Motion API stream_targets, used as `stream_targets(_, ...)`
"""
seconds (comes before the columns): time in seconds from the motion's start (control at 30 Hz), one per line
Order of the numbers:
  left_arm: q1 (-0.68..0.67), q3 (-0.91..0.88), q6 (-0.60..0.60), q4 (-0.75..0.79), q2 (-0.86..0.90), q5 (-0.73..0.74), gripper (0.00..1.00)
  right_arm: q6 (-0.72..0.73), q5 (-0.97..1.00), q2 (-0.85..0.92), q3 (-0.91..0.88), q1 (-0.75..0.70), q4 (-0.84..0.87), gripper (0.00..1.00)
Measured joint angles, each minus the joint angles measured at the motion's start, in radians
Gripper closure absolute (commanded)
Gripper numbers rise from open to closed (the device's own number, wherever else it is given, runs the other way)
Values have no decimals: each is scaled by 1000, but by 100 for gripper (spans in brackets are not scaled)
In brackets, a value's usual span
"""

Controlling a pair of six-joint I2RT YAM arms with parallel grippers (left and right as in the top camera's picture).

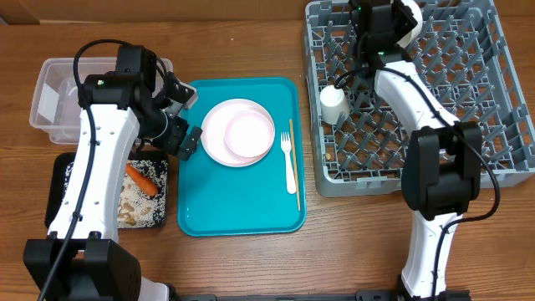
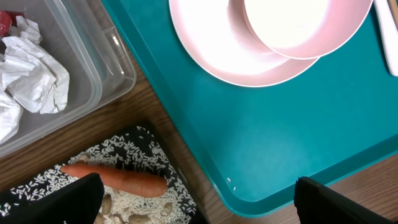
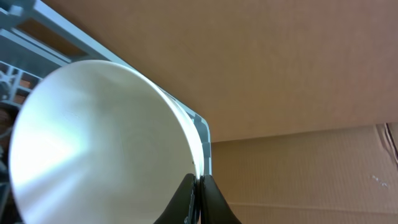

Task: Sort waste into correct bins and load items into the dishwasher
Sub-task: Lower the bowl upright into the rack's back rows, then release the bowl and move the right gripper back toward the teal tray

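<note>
Wooden table [image 1: 251, 267] | upper right: right gripper [image 3: 198, 186] pinched rim of small white bowl [image 3: 93, 143], tilted above grey pegged dish rack [image 1: 501, 159] | white plastic fork [image 1: 290, 163] ran top-to-bottom on teal tray [image 1: 234, 201] | left gripper [image 2: 205, 202] wide, empty.

Bright, even light from above, soft short shadows on the wooden table [image 1: 251, 267], faint sheen on the teal tray [image 2: 261, 137], white bowl [image 3: 93, 143] in the right wrist view close, blurred, streaked with glare

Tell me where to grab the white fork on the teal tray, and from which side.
Best take the fork by its straight handle, from above, closing across its narrow width. It lies flat on the teal tray, and the wooden stick lies close beside it.
</note>
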Motion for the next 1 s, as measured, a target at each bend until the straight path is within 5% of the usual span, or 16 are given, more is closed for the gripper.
stream_targets(0.57, 0, 0, 0, 0, 0, 0, 0, 57, 12, -1, -31, 93, -65, 96)
stream_targets(0.73, 0, 0, 0, 0, 0, 0, 0, 108, 6, 1, -36, 119, -98, 79)
stream_targets(0.83, 0, 0, 0, 0, 0, 0, 0, 129, 3, 4, -44, 147, -111, 43)
stream_targets(1.0, 0, 0, 0, 0, 0, 0, 0, 145, 2, 5, -46, 194, -110, 30)
